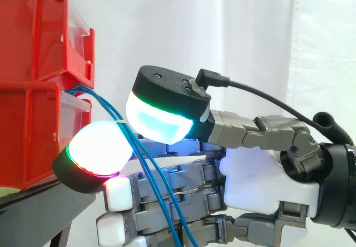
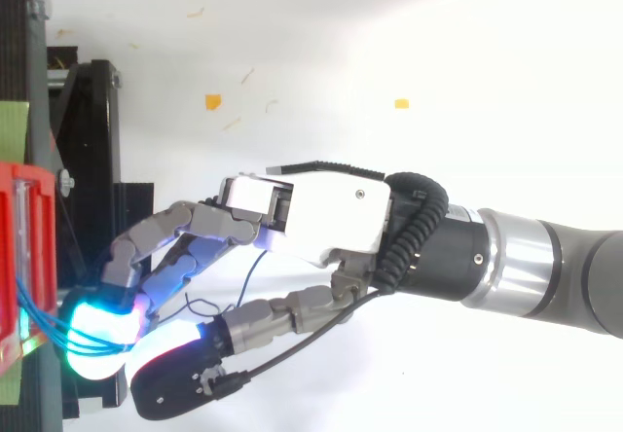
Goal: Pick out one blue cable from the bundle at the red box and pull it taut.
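Several thin blue cables (image 1: 105, 105) come out from between the two stacked red bins (image 1: 33, 35) at the left and hang down and to the right across my hand (image 1: 261, 174). My thumb pad (image 1: 161, 122) glows cyan and green. A finger pad (image 1: 97, 147) glows white with a red and green rim. The two pads close on the bundle just off the bins' front. In the top view the cables (image 2: 39, 323) run from the red bin (image 2: 24, 247) into the glowing pads (image 2: 97, 333), which touch. The other fingers reach below, curled a little.
The bins sit on a black stand (image 2: 92, 160) at the left edge. A white curtain (image 1: 250, 30) hangs behind. Small orange scraps (image 2: 212, 101) lie on the white floor above the hand in the top view. The arm (image 2: 545, 267) comes in from the right.
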You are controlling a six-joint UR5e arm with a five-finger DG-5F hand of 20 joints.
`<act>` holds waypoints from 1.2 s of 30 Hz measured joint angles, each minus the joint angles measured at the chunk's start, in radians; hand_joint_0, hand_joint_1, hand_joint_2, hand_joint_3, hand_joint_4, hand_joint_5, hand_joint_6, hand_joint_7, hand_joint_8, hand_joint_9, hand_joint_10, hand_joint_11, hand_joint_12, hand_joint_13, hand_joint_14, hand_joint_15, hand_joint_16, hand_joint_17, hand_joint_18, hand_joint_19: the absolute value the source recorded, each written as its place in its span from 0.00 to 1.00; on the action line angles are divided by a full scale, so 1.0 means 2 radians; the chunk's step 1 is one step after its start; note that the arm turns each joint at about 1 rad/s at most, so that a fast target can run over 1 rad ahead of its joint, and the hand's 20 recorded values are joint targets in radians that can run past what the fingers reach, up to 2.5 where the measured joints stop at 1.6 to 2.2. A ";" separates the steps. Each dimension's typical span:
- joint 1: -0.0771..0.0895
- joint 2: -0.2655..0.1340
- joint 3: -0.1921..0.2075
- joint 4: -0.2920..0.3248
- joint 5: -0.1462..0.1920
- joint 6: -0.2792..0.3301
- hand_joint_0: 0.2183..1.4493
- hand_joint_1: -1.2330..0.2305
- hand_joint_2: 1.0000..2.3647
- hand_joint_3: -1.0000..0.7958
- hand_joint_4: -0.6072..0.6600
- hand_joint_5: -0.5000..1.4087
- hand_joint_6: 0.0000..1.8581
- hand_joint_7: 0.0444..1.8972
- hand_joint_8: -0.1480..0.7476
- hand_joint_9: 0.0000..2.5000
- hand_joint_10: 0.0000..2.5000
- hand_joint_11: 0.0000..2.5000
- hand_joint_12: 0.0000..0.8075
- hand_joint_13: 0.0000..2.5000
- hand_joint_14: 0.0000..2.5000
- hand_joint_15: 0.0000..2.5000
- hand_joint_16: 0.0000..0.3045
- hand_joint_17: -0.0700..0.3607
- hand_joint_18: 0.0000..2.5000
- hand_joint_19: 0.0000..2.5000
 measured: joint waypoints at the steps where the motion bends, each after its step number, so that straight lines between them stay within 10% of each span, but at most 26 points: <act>1: 0.000 0.000 0.000 0.000 0.000 0.000 0.29 0.35 0.01 0.43 0.56 0.17 0.48 0.33 0.46 0.35 0.01 0.29 0.43 0.33 0.01 0.22 0.16 0.42 0.25 0.26; 25: 0.000 0.000 0.001 0.000 0.000 0.000 0.27 0.38 0.00 0.29 0.59 0.20 0.50 0.36 0.50 0.43 0.01 0.34 0.46 0.36 0.01 0.23 0.17 0.43 0.29 0.25; 36: -0.001 0.000 0.002 -0.002 -0.001 0.003 0.32 0.27 0.02 0.45 0.54 0.22 0.50 0.46 0.49 0.49 0.01 0.36 0.45 0.41 0.01 0.27 0.17 0.43 0.34 0.26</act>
